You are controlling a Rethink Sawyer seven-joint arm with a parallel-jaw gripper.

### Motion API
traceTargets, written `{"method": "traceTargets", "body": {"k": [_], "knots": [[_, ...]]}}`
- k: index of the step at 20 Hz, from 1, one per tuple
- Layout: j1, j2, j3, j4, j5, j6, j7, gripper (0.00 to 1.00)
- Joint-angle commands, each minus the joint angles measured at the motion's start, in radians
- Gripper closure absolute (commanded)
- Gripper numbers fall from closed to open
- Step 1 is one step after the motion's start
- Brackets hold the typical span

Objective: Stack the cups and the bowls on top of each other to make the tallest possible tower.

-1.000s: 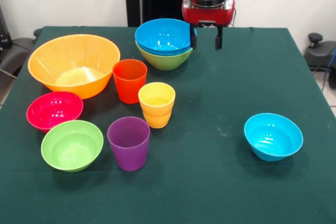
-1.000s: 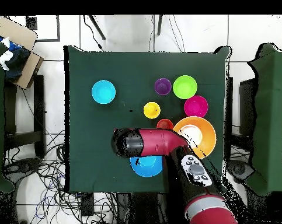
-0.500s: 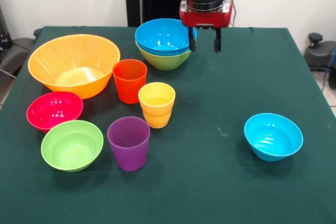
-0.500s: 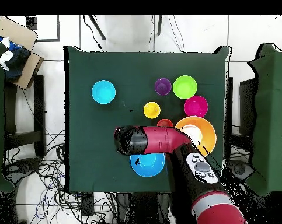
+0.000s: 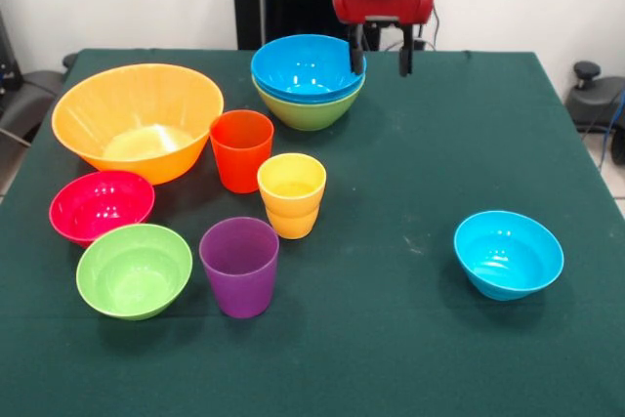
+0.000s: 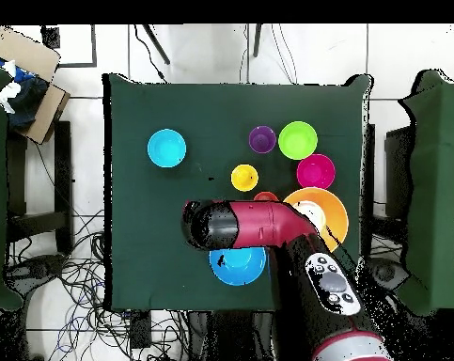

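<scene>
No readable text, label, brand, number or sign shows in either view. The cups, the bowls and the green tablecloth point(image 5: 410, 339) are plain, and the red arm point(image 6: 268, 226) carries no legible marking; small buttons on it near the table's robot-side edge are too small to read.

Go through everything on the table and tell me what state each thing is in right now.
gripper: open, empty, raised beside the stack
blue bowls: nested in green bowl
orange-yellow bowl: upright, empty
pink-red bowl: upright, empty
small green bowl: upright, empty
light-blue bowl: upright, alone
three cups: upright, unstacked
</scene>
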Motion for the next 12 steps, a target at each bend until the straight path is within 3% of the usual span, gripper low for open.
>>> {"method": "traceTargets", "body": {"k": [1,12], "knots": [[-0.051,-0.031,0.090,0.081,0.006,0.067,-0.061,0.00],[-0.080,-0.018,0.064,0.052,-0.058,0.069,-0.075,0.00]]}}
